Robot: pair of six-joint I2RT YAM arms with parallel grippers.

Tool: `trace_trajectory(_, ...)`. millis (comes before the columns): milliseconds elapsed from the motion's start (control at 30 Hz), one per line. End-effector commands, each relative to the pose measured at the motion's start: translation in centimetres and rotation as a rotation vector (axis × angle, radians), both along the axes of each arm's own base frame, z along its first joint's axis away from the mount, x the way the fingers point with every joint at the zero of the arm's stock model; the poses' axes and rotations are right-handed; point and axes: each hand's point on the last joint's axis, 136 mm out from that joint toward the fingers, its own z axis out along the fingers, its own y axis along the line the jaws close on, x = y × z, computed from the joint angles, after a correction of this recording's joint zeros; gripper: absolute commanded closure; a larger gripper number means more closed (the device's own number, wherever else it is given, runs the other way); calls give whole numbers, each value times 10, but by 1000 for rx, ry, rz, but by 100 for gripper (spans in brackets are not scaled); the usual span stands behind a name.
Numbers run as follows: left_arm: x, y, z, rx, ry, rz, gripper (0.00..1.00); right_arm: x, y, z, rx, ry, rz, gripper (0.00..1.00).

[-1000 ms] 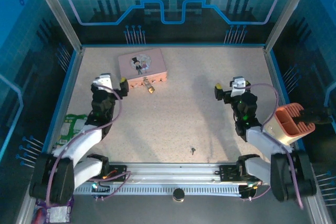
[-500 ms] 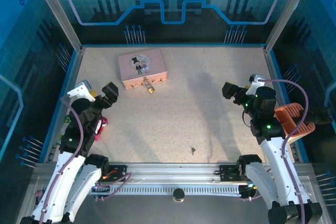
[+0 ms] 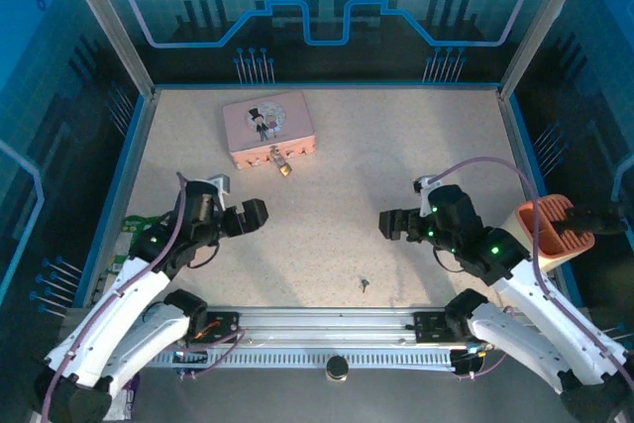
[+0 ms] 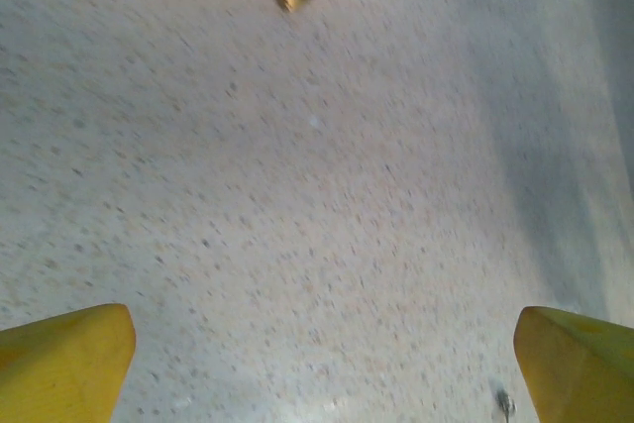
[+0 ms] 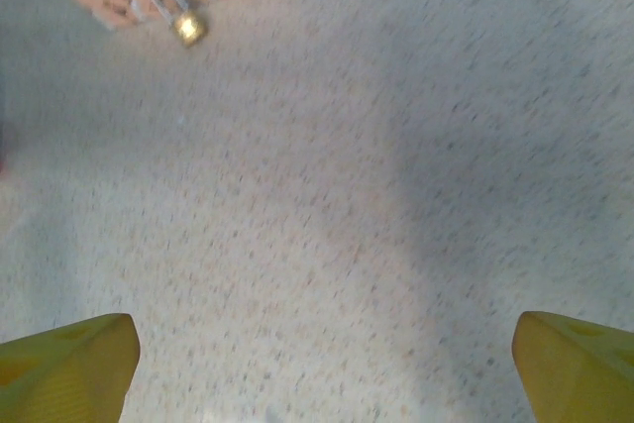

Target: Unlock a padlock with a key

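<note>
Left pincer (image 3: 256, 216) gapes over speckled table (image 3: 396, 146), padlock (image 3: 284, 169) touching pink tin (image 3: 267, 126).

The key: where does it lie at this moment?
In the top view the key lies on the table near the front rail, right of centre, nearest the right gripper.

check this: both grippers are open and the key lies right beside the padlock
No: the key lies far from the padlock, at the near edge of the table, as the top view shows. The left gripper and right gripper are open.
</note>
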Motion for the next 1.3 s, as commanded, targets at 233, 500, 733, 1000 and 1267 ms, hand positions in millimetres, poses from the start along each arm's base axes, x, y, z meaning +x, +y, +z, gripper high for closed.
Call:
trace_trajectory(233, -28, -43, -36, 10, 95, -111, 1, -43, 33, -59, -107, 216, 29, 8)
trace_trajectory(500, -38, -60, -52, 6, 91, -153, 1, -73, 51, -102, -137, 374, 46, 21)
trace_trajectory(733, -38, -65, -59, -8, 60, -160, 1, -87, 59, -129, -171, 463, 35, 36)
trace_trajectory(1000, -39, -66, -64, -20, 42, -161, 1, -89, 61, -149, -194, 501, 15, 53)
trace_trajectory(1267, -38, -67, -64, -17, 37, -164, 1, -88, 67, -163, -219, 532, 8, 63)
